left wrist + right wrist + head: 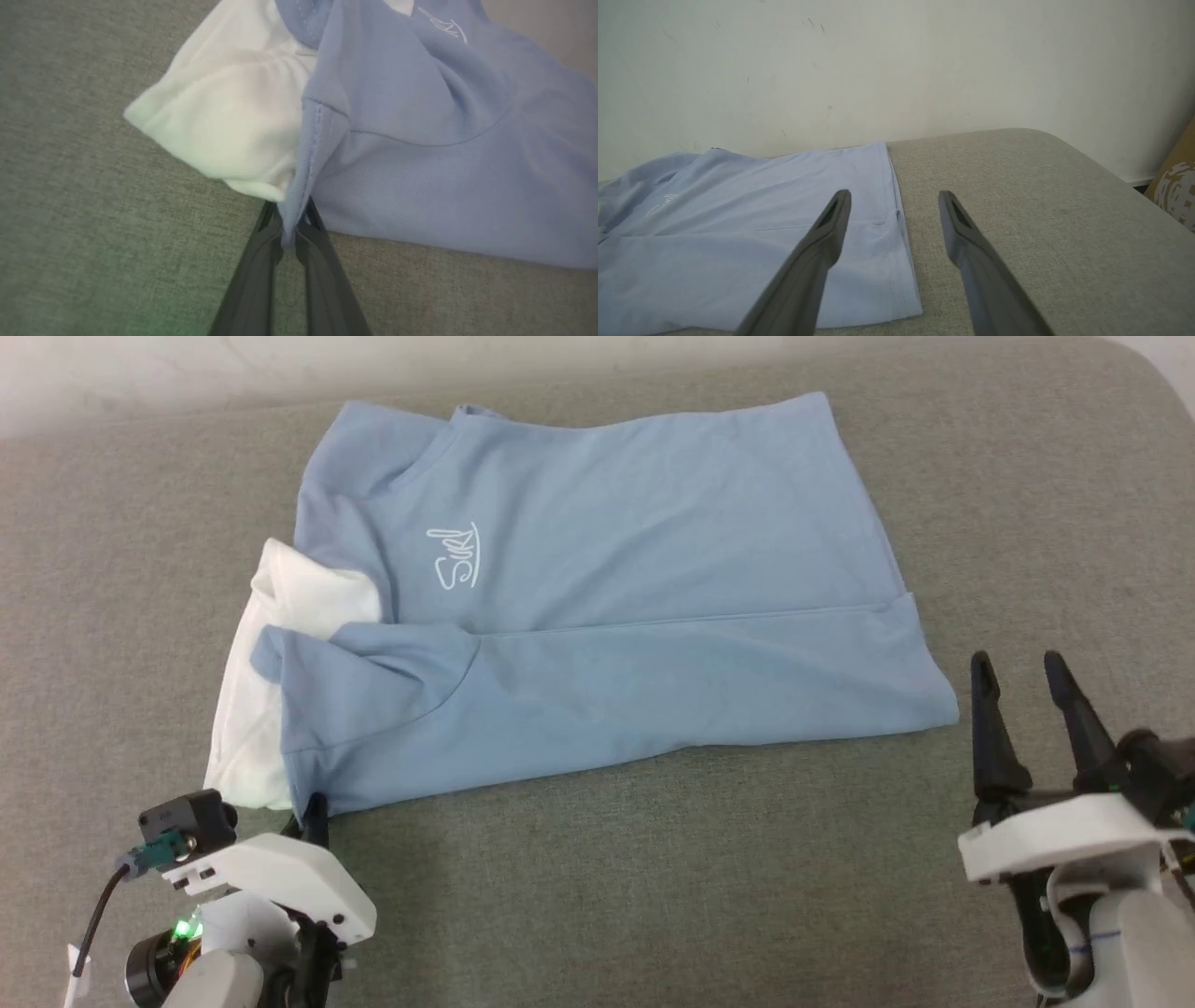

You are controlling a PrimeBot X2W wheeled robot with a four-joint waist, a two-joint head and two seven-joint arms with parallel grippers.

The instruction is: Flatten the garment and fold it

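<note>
The garment (597,607), a light blue polo shirt with a white script logo (455,558), lies on the grey cushion with its near long side folded over. White cloth (280,616) sticks out at the left end. My left gripper (313,807) is at the shirt's near left corner. In the left wrist view that gripper (292,224) is shut on the blue edge of the garment (420,140), beside the white cloth (224,112). My right gripper (1022,677) stands open just right of the shirt's near right corner. In the right wrist view the open right gripper (894,200) straddles the hem of the garment (738,224).
The grey cushion (653,877) stretches wide in front of the shirt and to its right. A pale wall (896,70) rises behind the cushion. The cushion's rounded right edge (1134,186) drops off, and a brown patterned object (1176,186) sits beyond it.
</note>
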